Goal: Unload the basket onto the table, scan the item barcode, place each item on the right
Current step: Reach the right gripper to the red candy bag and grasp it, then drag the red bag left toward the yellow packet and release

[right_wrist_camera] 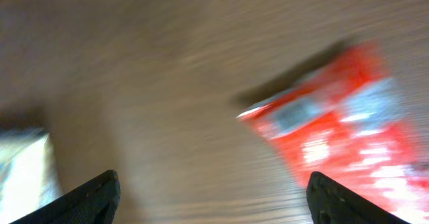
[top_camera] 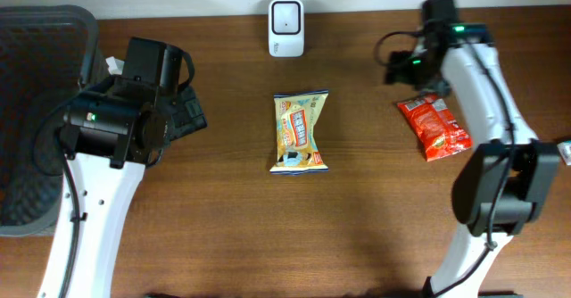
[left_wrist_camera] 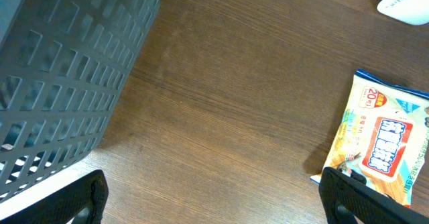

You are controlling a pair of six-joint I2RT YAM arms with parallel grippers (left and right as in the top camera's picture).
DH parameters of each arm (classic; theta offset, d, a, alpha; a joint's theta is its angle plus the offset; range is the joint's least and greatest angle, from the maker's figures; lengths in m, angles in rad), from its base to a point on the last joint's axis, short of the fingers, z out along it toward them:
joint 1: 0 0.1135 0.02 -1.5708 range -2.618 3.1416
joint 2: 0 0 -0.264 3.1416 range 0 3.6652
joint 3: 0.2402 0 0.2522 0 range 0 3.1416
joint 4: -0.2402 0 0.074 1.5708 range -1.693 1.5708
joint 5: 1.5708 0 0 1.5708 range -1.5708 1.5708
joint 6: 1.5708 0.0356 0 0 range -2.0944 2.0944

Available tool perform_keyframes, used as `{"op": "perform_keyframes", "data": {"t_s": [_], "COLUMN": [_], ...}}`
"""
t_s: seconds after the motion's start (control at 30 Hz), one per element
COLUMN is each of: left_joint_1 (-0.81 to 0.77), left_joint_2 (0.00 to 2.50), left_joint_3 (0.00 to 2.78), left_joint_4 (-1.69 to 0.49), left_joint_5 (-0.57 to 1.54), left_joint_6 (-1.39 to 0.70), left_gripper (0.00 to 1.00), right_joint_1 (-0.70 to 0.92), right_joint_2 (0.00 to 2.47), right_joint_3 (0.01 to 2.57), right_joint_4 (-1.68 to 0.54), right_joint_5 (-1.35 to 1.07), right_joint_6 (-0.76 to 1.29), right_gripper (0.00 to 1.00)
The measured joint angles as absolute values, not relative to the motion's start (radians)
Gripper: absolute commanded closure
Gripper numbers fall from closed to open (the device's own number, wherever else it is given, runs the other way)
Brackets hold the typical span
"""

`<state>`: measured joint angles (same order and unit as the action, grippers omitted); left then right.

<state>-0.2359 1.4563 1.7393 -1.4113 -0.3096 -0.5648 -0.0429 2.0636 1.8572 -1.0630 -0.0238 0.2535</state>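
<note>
Grey latticed basket (top_camera: 27,84), white scanner (top_camera: 286,16), yellow-blue pouch (top_camera: 301,132), red packet (top_camera: 434,127)

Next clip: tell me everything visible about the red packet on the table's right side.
The red packet is a crinkled, glossy pouch, plastic film by its look, with light print too small to read. It lies flat on the wooden table, slanted, its long axis running upper left to lower right in the overhead view, well apart from the yellow packet. It seems to touch only the table; the right pincer hangs open near it, not gripping. The wrist view shows it blurred.
</note>
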Motion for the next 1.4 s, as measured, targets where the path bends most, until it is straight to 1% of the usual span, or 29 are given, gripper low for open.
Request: {"op": "perform_keyframes", "data": {"t_s": [0.03, 0.1, 0.17, 0.23, 0.37, 0.47, 0.53, 0.6, 0.73, 0.77, 0.87, 0.9, 1.03, 1.13, 1.2, 1.3, 1.37, 1.4], "left_joint_1": [-0.236, -0.236, -0.236, -0.236, -0.236, -0.236, -0.236, -0.236, -0.236, -0.236, -0.236, -0.236, -0.236, -0.236, -0.236, -0.236, -0.236, -0.236], "left_joint_2": [1.456, 1.456, 1.456, 1.456, 1.456, 1.456, 1.456, 1.456, 1.456, 1.456, 1.456, 1.456, 1.456, 1.456, 1.456, 1.456, 1.456, 1.456], "left_joint_3": [1.739, 1.739, 1.739, 1.739, 1.739, 1.739, 1.739, 1.739, 1.739, 1.739, 1.739, 1.739, 1.739, 1.739, 1.739, 1.739, 1.739, 1.739], "left_joint_4": [-1.411, -1.411, -1.411, -1.411, -1.411, -1.411, -1.411, -1.411, -1.411, -1.411, -1.411, -1.411, -1.411, -1.411, -1.411, -1.410, -1.412, -1.411], "left_joint_5": [-0.310, -0.310, -0.310, -0.310, -0.310, -0.310, -0.310, -0.310, -0.310, -0.310, -0.310, -0.310, -0.310, -0.310, -0.310, -0.310, -0.310, -0.310], "left_joint_6": [-0.565, -0.565, -0.565, -0.565, -0.565, -0.565, -0.565, -0.565, -0.565, -0.565, -0.565, -0.565, -0.565, -0.565, -0.565, -0.565, -0.565, -0.565], "left_gripper": [0.01, 0.01, 0.01, 0.01, 0.01, 0.01, 0.01, 0.01, 0.01, 0.01, 0.01, 0.01, 0.01, 0.01, 0.01, 0.01, 0.01, 0.01], "right_joint_1": [-0.096, -0.187, -0.265, -0.294, -0.292, -0.258, -0.236, -0.173, -0.015, 0.028, 0.107, 0.123, 0.070, 0.012, 0.001, 0.007, 0.007, 0.007], "right_joint_2": [2.064, 2.064, 2.070, 2.094, 2.159, 2.162, 2.162, 2.162, 2.162, 2.162, 2.162, 2.162, 2.149, 2.145, 2.141, 2.140, 2.126, 2.116], "right_joint_3": [1.856, 1.850, 1.836, 1.810, 1.745, 1.696, 1.681, 1.664, 1.657, 1.657, 1.673, 1.717, 1.889, 1.872, 1.785, 1.583, 1.517, 1.486], "right_joint_4": [-1.065, -1.058, -1.028, -0.995, -0.982, -0.981, -0.996, -1.037, -1.067, -1.068, -1.108, -1.145, -1.245, -1.279, -1.225, -1.062, -0.957, -0.901], "right_joint_5": [-0.010, 0.005, 0.021, 0.023, -0.107, -0.215, -0.266, -0.361, -0.414, -0.422, -0.421, -0.397, -0.344, -0.323, -0.317, -0.355, -0.420, -0.477], "right_joint_6": [0.242, 0.232, 0.225, 0.224, 0.131, 0.080, 0.056, -0.010, -0.054, -0.057, -0.052, -0.022, 0.025, 0.029, 0.027, 0.031, 0.031, 0.030], "right_gripper": [0.26, 0.37, 0.37, 0.39, 0.39, 0.39, 0.35, 0.34, 0.31, 0.26, 0.22, 0.19, 0.17, 0.10, 0.10, 0.12, 0.21, 0.30]}}
